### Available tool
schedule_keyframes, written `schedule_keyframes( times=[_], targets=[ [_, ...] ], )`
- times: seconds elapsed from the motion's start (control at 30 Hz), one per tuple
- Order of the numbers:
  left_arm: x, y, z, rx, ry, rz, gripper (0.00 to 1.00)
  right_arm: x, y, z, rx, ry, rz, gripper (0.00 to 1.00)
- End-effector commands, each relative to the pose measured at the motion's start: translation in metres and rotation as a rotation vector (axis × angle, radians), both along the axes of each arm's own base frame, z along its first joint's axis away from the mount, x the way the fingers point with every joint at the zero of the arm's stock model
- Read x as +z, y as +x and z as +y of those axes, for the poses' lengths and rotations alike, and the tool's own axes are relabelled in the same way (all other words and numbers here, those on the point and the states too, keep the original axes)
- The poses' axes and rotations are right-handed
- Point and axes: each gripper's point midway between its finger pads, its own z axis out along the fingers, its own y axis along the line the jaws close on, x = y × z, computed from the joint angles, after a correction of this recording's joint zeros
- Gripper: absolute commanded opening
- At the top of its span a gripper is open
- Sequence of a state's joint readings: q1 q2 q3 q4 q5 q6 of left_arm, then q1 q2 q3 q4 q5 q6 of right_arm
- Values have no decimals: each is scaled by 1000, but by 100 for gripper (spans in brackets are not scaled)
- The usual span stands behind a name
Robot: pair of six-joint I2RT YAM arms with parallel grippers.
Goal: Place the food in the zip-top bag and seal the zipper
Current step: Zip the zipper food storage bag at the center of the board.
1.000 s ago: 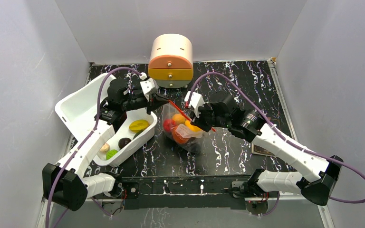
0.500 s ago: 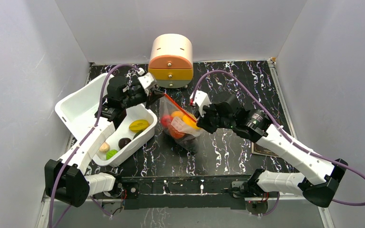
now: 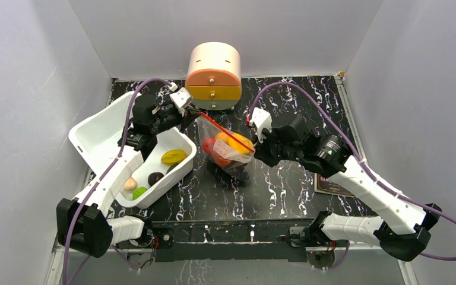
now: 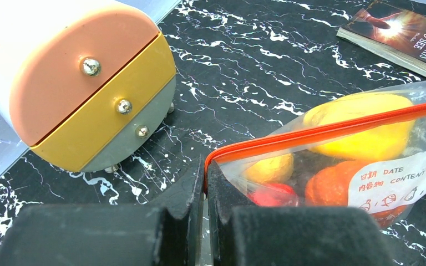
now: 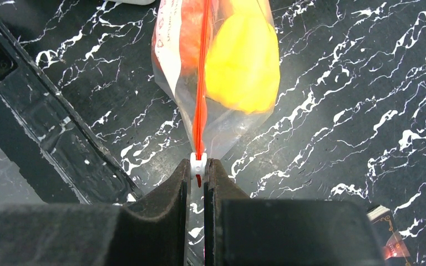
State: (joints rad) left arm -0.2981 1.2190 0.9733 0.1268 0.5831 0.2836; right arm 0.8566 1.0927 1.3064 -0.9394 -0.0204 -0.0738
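Clear zip-top bag (image 3: 228, 155) hangs over mid-table, its red-orange zipper (image 3: 222, 132) taut between both claws: left gripper (image 4: 204, 178) pinched on one end, right gripper (image 5: 198, 169) clamped at the white slider tab (image 5: 198, 162). Food (image 3: 239, 143) inside: yellow, orange, red. Surface: black marbled table (image 3: 297, 101); grey walls. White tub (image 3: 95, 139) at left holds several pieces (image 3: 173, 157); drawer unit (image 3: 214, 76) behind.
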Motion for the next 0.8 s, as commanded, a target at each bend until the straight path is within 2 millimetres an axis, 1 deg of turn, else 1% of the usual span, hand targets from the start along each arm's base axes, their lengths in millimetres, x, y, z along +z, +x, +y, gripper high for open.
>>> schedule_keyframes(
  times=[0.0,0.13,0.17,0.23,0.3,0.33,0.4,0.43,0.47,0.53,0.6,0.67,0.73,0.77],
  targets=[
    [33,25,23,129,5,-120,0,20,-9,-13,-58,19,26,0],
    [33,20,23,120,0,-119,0,23,-18,-3,-36,77,71,0],
    [35,16,22,104,4,-125,0,23,-25,2,-12,105,103,0],
    [44,4,18,54,0,-152,0,23,-40,8,34,137,171,0],
    [48,-7,12,-4,-8,-140,0,25,-51,10,41,170,229,0],
    [46,-17,6,-62,-11,-111,0,27,-56,13,42,200,257,0],
    [39,-30,-1,-125,-18,-50,0,29,-65,22,43,281,317,0],
    [37,-37,-5,-160,-34,-20,4,24,-67,27,35,313,349,0],
    [34,-42,-7,-176,-50,4,9,18,-67,30,11,333,375,0],
    [34,-48,-9,-187,-82,22,24,-2,-56,27,-78,320,383,0],
    [36,-50,-9,-174,-108,20,37,-18,-37,18,-199,284,335,0],
    [41,-49,-7,-148,-118,17,47,-25,-16,8,-314,259,269,0],
    [47,-49,-6,-138,-117,23,61,-31,4,-2,-421,229,208,0],
    [48,-49,-5,-132,-116,32,87,-35,14,-5,-463,206,185,0]
  ],
)
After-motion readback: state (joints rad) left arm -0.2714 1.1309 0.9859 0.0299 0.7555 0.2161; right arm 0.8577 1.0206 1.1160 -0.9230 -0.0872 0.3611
